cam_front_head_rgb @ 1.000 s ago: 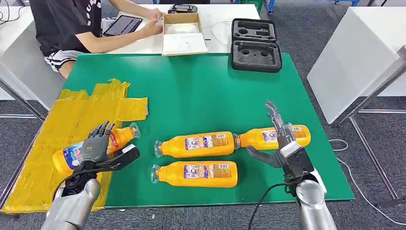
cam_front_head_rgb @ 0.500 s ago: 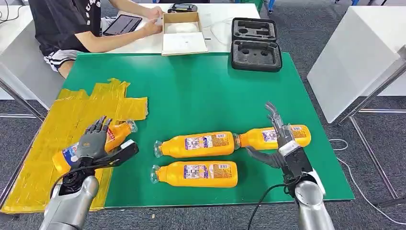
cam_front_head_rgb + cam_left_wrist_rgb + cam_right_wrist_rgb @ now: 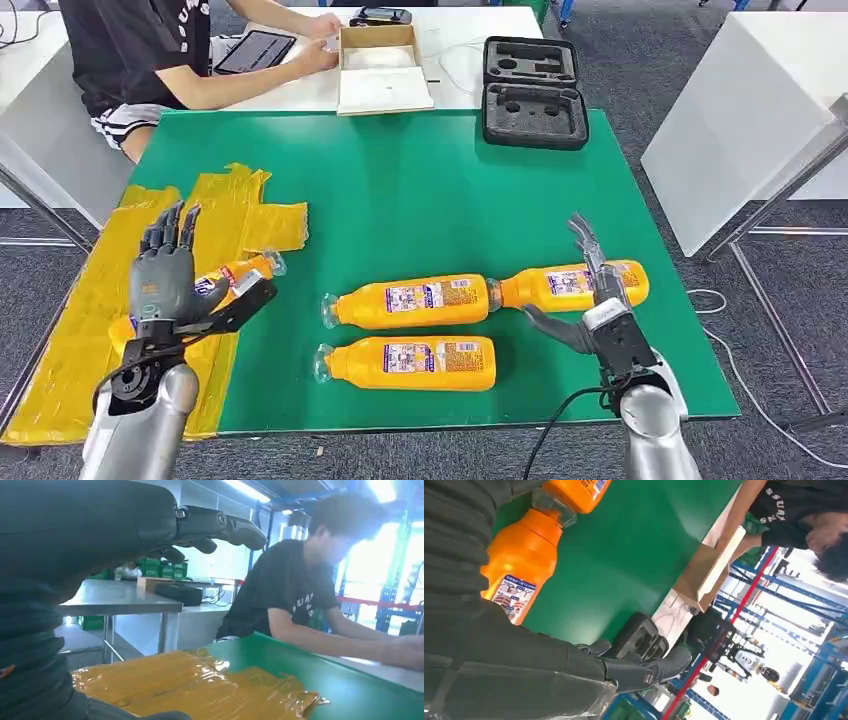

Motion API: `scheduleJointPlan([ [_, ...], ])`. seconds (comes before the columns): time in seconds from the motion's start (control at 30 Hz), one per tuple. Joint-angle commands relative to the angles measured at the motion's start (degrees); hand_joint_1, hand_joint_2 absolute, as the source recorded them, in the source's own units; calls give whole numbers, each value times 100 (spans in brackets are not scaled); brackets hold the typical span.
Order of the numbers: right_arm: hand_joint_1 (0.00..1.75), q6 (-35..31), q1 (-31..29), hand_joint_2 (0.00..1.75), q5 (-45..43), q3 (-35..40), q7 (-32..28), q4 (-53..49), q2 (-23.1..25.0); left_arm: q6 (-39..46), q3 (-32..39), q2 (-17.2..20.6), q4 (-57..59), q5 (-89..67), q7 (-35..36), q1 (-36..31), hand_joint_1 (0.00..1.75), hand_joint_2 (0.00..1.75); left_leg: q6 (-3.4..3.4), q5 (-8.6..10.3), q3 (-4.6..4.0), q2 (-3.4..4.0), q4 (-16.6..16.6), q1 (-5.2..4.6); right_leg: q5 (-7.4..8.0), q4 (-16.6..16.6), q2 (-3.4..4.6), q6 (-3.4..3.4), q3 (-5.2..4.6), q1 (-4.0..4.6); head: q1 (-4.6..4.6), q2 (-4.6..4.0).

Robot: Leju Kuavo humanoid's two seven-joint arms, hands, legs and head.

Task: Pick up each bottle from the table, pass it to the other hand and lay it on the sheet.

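The bottle (image 3: 235, 275) on the yellow sheet (image 3: 110, 300) was largely hidden by the left hand (image 3: 165, 280), held empty with fingers spread; its cap was pointed toward the table's middle. The right hand (image 3: 597, 300), fingers apart, was held empty above another lengthwise bottle (image 3: 570, 285).

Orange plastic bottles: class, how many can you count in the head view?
4. One on the yellow sheet behind the left hand. Three on the green table.
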Motion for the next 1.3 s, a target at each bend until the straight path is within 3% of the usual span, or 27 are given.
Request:
scheduleJointPlan([
  [0.03,0,-29,-52,175,-1,-115,26,48,29,-9,-34,-63,-55,15,0,-34,0,175,-15,-15,23,7,5,5,-13,-1,-5,-6,27,6,0,0],
  [0.2,0,-29,-52,175,-1,-115,26,48,29,-9,-34,-63,-55,15,0,-34,0,175,-15,-14,22,7,4,5,-13,-2,-5,-6,26,7,0,0],
  [0.33,0,-561,59,175,646,-80,10,-99,-127,143,-25,-118,-438,1044,-552,233,0,175,-18,-21,30,9,8,6,-19,0,-5,-6,35,8,0,0],
  [0.4,0,-1259,107,175,1766,-65,153,-225,-289,-123,-130,-176,-783,2095,-1129,460,0,175,-24,-35,44,18,15,8,-30,3,-2,-8,52,10,0,0],
  [0.53,0,-1528,283,175,3615,-14,782,-338,-976,-632,-426,-267,-1089,3360,-1814,651,0,175,-4,-10,6,-6,3,-1,-10,-1,-14,0,11,-1,-2,0],
  [0.63,0,-1564,71,175,3811,-180,800,-93,-1255,-711,-588,-279,-981,3602,-1962,626,0,175,-7,-23,20,-7,11,1,-22,0,-21,-1,30,1,0,0],
  [0.67,0,-1528,-28,175,3874,-178,804,17,-1370,-700,-637,-276,-912,3675,-1994,590,0,175,-2,-18,11,-4,8,-1,-19,-3,-13,7,21,-3,0,0],
  [0.7,0,-1118,-326,175,4390,22,1079,427,-1807,-768,-714,-278,-820,3859,-2090,494,0,175,4,-15,3,1,4,-6,-13,-3,-5,10,11,-7,0,0],
  [0.83,0,-574,-903,175,4769,522,981,1318,-2334,-749,-785,-277,-706,4016,-2073,332,0,175,3,-18,9,23,8,-6,-5,-6,13,14,19,-7,-2,0],
  [0.93,0,10,-1393,175,4614,986,904,1989,-2745,-762,-733,-247,-577,4136,-2049,224,0,175,14,-8,11,20,7,-8,1,-8,7,20,20,-7,2,0],
  [1.1,0,77,-1554,175,4481,1113,895,2193,-2860,-769,-718,-242,-506,4160,-2055,184,0,175,17,-7,18,16,7,-11,-1,-6,3,23,30,-8,-2,0],
  [1.3,0,533,-2268,175,4267,1671,939,3177,-3083,-720,-721,-257,-227,4324,-2132,26,0,175,20,-8,19,26,7,-10,1,-7,12,24,31,-7,-2,0],
])
